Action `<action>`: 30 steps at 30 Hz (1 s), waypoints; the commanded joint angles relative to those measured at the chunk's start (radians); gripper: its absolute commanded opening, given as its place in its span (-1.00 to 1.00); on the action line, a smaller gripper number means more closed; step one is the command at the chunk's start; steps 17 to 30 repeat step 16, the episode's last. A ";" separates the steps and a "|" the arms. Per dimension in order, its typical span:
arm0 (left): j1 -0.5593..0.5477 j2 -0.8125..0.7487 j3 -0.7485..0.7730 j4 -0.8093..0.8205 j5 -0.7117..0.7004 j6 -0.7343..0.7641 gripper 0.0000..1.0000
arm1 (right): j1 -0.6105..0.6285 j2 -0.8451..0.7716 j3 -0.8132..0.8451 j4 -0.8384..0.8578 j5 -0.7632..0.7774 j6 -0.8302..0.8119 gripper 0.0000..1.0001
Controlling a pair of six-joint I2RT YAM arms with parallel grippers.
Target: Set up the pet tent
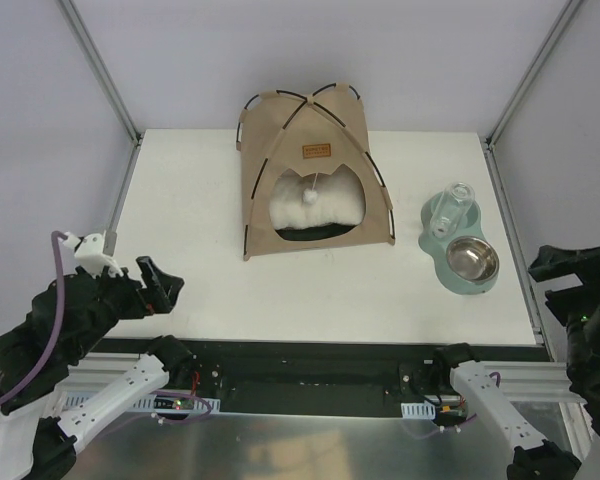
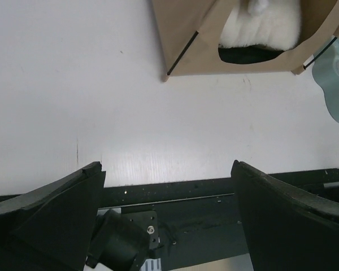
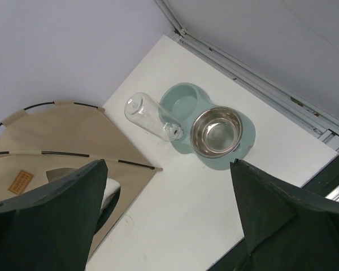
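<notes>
The pet tent (image 1: 280, 140) stands upright at the back middle of the white table (image 1: 210, 270). It is tan with thin black poles, a brown label patch (image 1: 316, 151) and a white pompom (image 1: 309, 195) hanging in its arched doorway. My left gripper (image 1: 163, 285) hovers open over the table's near left edge, well apart from the tent. The left wrist view shows the tent's lower front (image 2: 186, 34) far beyond the empty left gripper (image 2: 166, 169). My right gripper (image 1: 548, 285) is open at the far right, off the tent. Its wrist view shows the right gripper (image 3: 168, 164) empty with the tent's side (image 3: 62, 141) off to the left.
A cream fluffy pillow (image 1: 315, 210) lies inside the tent. A teal pet feeder (image 1: 458, 250) with a steel bowl (image 1: 471, 260) and a clear bottle (image 1: 450, 208) sits to the right of the tent. Metal frame posts (image 1: 100, 65) rise at the table's back corners.
</notes>
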 commanded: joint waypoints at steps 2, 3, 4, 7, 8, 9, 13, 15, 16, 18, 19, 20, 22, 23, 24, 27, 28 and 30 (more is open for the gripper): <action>-0.009 -0.027 0.086 -0.181 -0.036 -0.092 0.95 | -0.002 -0.040 0.092 -0.116 0.040 -0.037 0.97; -0.009 -0.027 0.100 -0.202 -0.027 -0.095 0.94 | -0.004 -0.060 0.081 -0.099 0.037 -0.049 0.97; -0.009 -0.027 0.111 -0.217 -0.023 -0.097 0.94 | -0.001 -0.086 0.065 -0.082 0.037 -0.054 0.97; -0.009 -0.027 0.129 -0.254 -0.007 -0.100 0.93 | -0.002 -0.132 0.040 -0.061 0.026 -0.059 0.97; -0.009 -0.028 0.131 -0.262 -0.006 -0.100 0.93 | -0.001 -0.136 0.037 -0.058 0.026 -0.054 0.97; -0.009 -0.031 0.134 -0.267 -0.004 -0.100 0.93 | -0.001 -0.141 0.032 -0.056 0.019 -0.053 0.97; -0.009 -0.034 0.141 -0.268 0.000 -0.087 0.93 | -0.001 -0.135 0.041 -0.058 -0.012 -0.065 0.97; -0.009 -0.033 0.149 -0.270 -0.004 -0.081 0.93 | 0.002 -0.133 0.043 -0.065 -0.023 -0.068 0.97; -0.009 -0.031 0.152 -0.270 -0.009 -0.081 0.93 | 0.004 -0.133 0.046 -0.065 -0.038 -0.070 0.97; -0.009 -0.031 0.152 -0.270 -0.009 -0.081 0.93 | 0.004 -0.133 0.046 -0.065 -0.038 -0.070 0.97; -0.009 -0.031 0.152 -0.270 -0.009 -0.081 0.93 | 0.004 -0.133 0.046 -0.065 -0.038 -0.070 0.97; -0.009 -0.031 0.152 -0.270 -0.009 -0.081 0.93 | 0.004 -0.133 0.046 -0.065 -0.038 -0.070 0.97; -0.009 -0.031 0.152 -0.270 -0.009 -0.081 0.93 | 0.004 -0.133 0.046 -0.065 -0.038 -0.070 0.97; -0.009 -0.031 0.152 -0.270 -0.009 -0.081 0.93 | 0.004 -0.133 0.046 -0.065 -0.038 -0.070 0.97; -0.009 -0.031 0.152 -0.270 -0.009 -0.081 0.93 | 0.004 -0.133 0.046 -0.065 -0.038 -0.070 0.97; -0.009 -0.031 0.152 -0.270 -0.009 -0.081 0.93 | 0.004 -0.133 0.046 -0.065 -0.038 -0.070 0.97; -0.009 -0.031 0.152 -0.270 -0.009 -0.081 0.93 | 0.004 -0.133 0.046 -0.065 -0.038 -0.070 0.97; -0.009 -0.031 0.152 -0.270 -0.009 -0.081 0.93 | 0.004 -0.133 0.046 -0.065 -0.038 -0.070 0.97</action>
